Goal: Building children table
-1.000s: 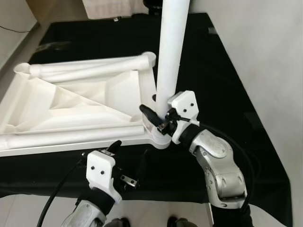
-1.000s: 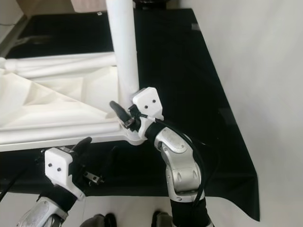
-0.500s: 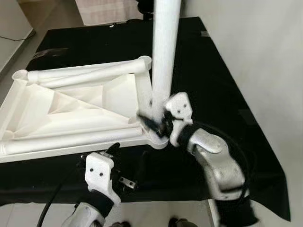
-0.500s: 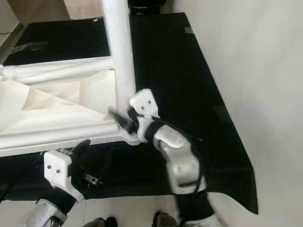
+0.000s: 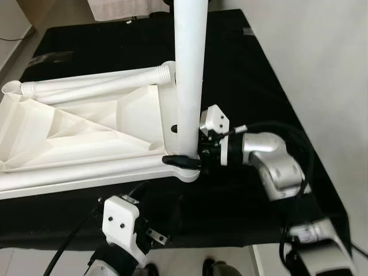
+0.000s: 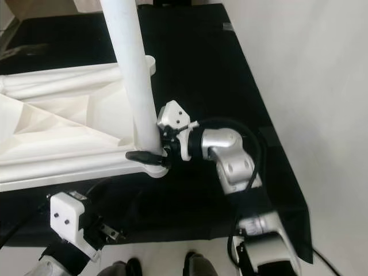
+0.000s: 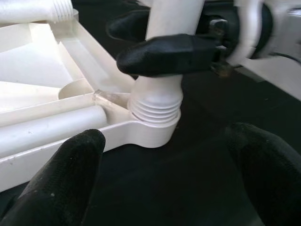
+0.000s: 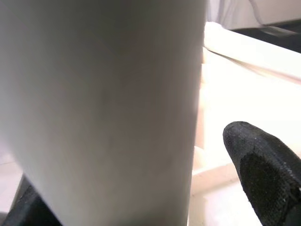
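The right hand (image 5: 190,161) is open around the upright white plastic table leg (image 5: 188,80) just above its threaded socket (image 7: 155,123); the open left hand (image 5: 135,221) waits below.

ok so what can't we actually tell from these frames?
- Leg top: cut off by the upper edge in both eye views.
- Thread depth in the corner socket: hidden inside it, left wrist view.
- Far right finger: behind the leg, left eye view.
- Right wrist view: leg too close, blurred.
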Robot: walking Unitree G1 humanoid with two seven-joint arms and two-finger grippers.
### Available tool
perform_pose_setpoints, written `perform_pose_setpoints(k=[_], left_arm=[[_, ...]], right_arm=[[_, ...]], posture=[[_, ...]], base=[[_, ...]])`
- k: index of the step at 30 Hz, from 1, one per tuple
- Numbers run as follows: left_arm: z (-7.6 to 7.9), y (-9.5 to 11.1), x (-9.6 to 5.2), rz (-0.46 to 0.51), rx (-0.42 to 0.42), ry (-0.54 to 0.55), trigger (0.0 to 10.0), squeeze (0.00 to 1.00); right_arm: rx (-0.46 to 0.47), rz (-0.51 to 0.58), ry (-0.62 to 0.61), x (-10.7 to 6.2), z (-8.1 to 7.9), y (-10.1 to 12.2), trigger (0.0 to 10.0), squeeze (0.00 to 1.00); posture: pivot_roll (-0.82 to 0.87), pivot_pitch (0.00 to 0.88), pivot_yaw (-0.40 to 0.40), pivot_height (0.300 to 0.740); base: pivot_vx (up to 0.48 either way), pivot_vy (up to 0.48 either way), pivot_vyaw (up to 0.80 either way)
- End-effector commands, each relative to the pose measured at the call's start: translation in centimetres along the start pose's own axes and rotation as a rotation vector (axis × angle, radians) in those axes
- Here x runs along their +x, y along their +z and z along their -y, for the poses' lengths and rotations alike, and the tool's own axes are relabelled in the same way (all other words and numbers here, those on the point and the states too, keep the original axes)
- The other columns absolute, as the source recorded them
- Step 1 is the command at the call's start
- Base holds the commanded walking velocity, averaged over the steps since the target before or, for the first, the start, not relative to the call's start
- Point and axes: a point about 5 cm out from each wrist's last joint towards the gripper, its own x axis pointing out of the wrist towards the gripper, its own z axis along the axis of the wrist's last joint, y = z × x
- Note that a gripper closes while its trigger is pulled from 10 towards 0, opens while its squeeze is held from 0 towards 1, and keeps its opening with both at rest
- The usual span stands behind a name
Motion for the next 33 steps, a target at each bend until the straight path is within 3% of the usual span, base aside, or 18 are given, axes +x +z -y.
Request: perform_pose_setpoints(k=[1,4,5,15,23,24,25,26,27,28,29,31,32,33], left_arm=[[0.3,0.0,-0.4,-0.021,0.001,-0.015,10.0,0.00],[0.8,0.4,-0.5,-0.015,-0.012,-0.017,10.0,0.00],[1.0,0.6,-0.6,-0.011,-0.018,-0.012,10.0,0.00],[1.0,0.7,-0.9,-0.002,-0.029,0.036,10.0,0.00],[0.7,0.4,-1.0,-0.004,-0.049,0.059,10.0,0.00],[0.7,0.4,-1.0,-0.006,-0.051,0.060,10.0,0.00],[0.7,0.4,-1.0,-0.006,-0.051,0.060,10.0,0.00],[0.6,0.4,-1.1,-0.009,-0.051,0.061,10.0,0.00],[0.6,0.4,-1.1,-0.009,-0.051,0.061,10.0,0.00],[0.4,0.4,-1.2,-0.011,-0.052,0.064,10.0,0.00],[0.3,0.4,-1.2,-0.012,-0.052,0.070,10.0,0.00],[0.3,0.4,-1.2,-0.012,-0.052,0.070,10.0,0.00],[0.2,0.4,-1.2,-0.013,-0.053,0.073,10.0,0.00],[0.2,0.4,-1.2,-0.013,-0.053,0.073,10.0,0.00]], right_arm=[[0.016,0.036,0.052,0.2,0.1,0.0,10.0,0.00],[0.027,0.050,0.056,0.4,1.2,0.3,10.0,0.00],[0.036,0.062,0.068,0.5,1.6,0.4,0.0,0.00],[0.070,0.068,0.159,-0.3,1.4,-0.4,0.0,0.00],[0.136,0.135,0.017,-1.7,0.3,-1.9,0.0,0.00],[0.139,0.126,-0.076,-1.7,-0.2,-2.5,0.0,0.00],[0.139,0.126,-0.076,-1.7,-0.2,-2.5,0.0,0.00],[0.130,0.145,-0.320,-1.5,-0.2,-2.7,0.0,0.00],[0.130,0.145,-0.320,-1.5,-0.2,-2.7,0.0,0.00],[0.124,0.084,-0.603,-1.8,-0.8,-3.6,0.0,0.00],[0.128,0.021,-0.757,-1.9,-2.7,-4.3,0.0,0.00],[0.128,0.021,-0.757,-1.9,-2.7,-4.3,0.0,0.00],[0.132,-0.020,-0.835,-2.1,-4.0,-4.6,0.0,0.00],[0.132,-0.020,-0.835,-2.1,-4.0,-4.6,0.0,0.00]], posture=[[0.01,0.269,0.006,0.740],[0.03,0.267,0.005,0.740],[0.03,0.266,0.005,0.740],[0.01,0.246,-0.006,0.740],[0.00,0.247,0.006,0.740],[-0.01,0.251,0.005,0.740],[-0.01,0.251,0.005,0.740],[-0.01,0.252,0.005,0.740],[-0.01,0.252,0.005,0.740],[-0.02,0.256,0.009,0.740],[-0.02,0.262,0.013,0.740],[-0.02,0.262,0.013,0.740],[-0.02,0.262,0.013,0.740],[-0.02,0.262,0.013,0.740]], base=[[0.000,0.000,0.00],[0.000,0.000,0.00],[0.000,0.000,0.00],[0.000,0.000,0.00],[0.000,0.000,0.00],[0.000,0.000,0.00],[0.000,0.000,0.00],[0.000,0.000,0.00],[0.000,0.000,0.00],[0.000,0.000,0.00],[0.000,0.000,0.00],[0.000,0.000,0.00],[0.000,0.000,0.00],[0.000,0.000,0.00]])
